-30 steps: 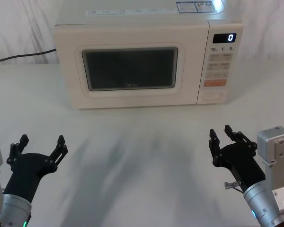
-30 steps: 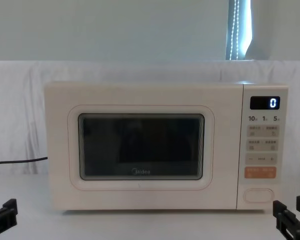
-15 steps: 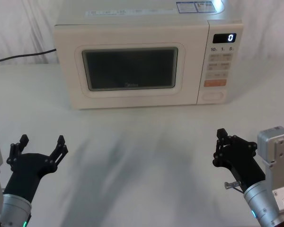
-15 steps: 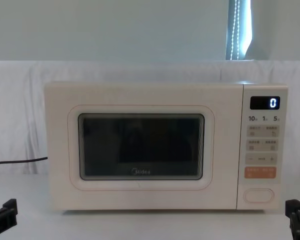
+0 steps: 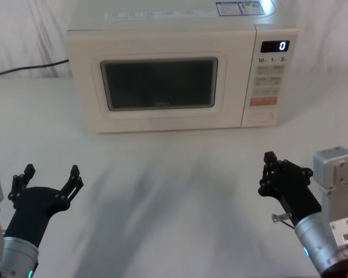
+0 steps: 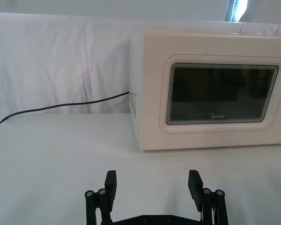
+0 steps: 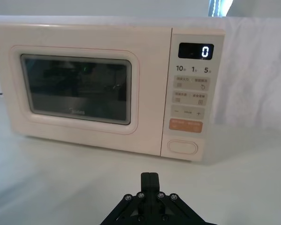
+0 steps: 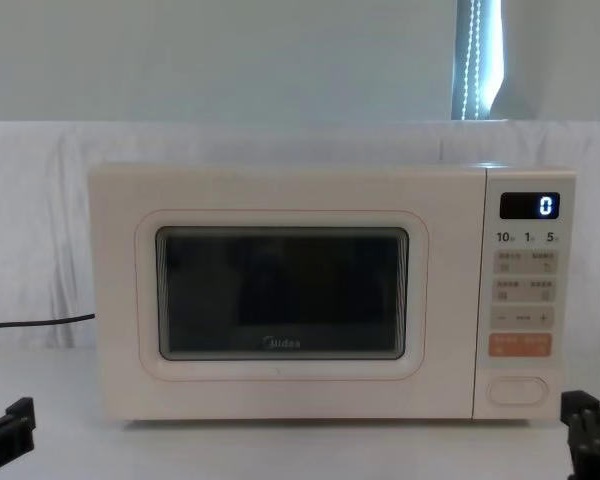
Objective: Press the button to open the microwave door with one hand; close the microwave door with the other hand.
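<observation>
While the microwave door [image 5: 159, 85] sits flush and closed, the button [image 5: 261, 117] lies at the foot of the control panel [image 5: 271, 81], under the orange key [image 5: 263, 101]. Display [image 5: 275, 46] reads 0. Well short of it, the right gripper [image 5: 269, 172] hovers with jaws pinched together; the left gripper [image 5: 49, 179] hangs spread wide over the table [image 5: 174, 174].
</observation>
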You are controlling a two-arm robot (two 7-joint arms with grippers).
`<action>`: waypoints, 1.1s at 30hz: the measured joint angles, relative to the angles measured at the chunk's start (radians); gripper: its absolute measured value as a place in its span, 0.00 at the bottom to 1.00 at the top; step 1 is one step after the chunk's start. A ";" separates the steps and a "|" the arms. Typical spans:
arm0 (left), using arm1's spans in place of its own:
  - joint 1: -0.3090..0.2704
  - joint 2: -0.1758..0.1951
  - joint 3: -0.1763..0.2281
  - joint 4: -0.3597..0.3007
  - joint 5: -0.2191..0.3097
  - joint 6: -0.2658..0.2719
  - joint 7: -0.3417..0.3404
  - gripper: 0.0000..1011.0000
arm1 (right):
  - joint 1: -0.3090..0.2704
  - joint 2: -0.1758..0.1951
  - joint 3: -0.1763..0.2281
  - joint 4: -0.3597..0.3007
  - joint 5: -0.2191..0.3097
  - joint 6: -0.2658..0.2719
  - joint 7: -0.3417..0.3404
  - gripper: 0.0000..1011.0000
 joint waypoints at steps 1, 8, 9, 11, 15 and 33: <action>0.000 0.000 0.000 0.000 0.000 0.000 0.000 0.99 | 0.013 -0.011 0.004 0.015 0.003 0.002 0.004 0.00; 0.000 0.000 0.000 0.000 0.000 0.000 0.000 0.99 | 0.064 -0.057 0.028 0.069 0.022 0.043 0.021 0.00; 0.000 0.000 0.000 0.000 0.000 0.000 0.000 0.99 | 0.064 -0.057 0.028 0.069 0.022 0.043 0.021 0.00; 0.000 0.000 0.000 0.000 0.000 0.000 0.000 0.99 | 0.079 -0.070 0.038 0.083 0.029 0.060 0.024 0.00; 0.000 0.000 0.000 0.000 0.000 0.000 0.000 0.99 | 0.115 -0.088 0.059 0.113 0.034 0.100 0.033 0.00; 0.000 0.000 0.000 0.000 0.000 0.000 0.000 0.99 | 0.312 -0.103 0.110 0.349 0.035 0.107 0.102 0.00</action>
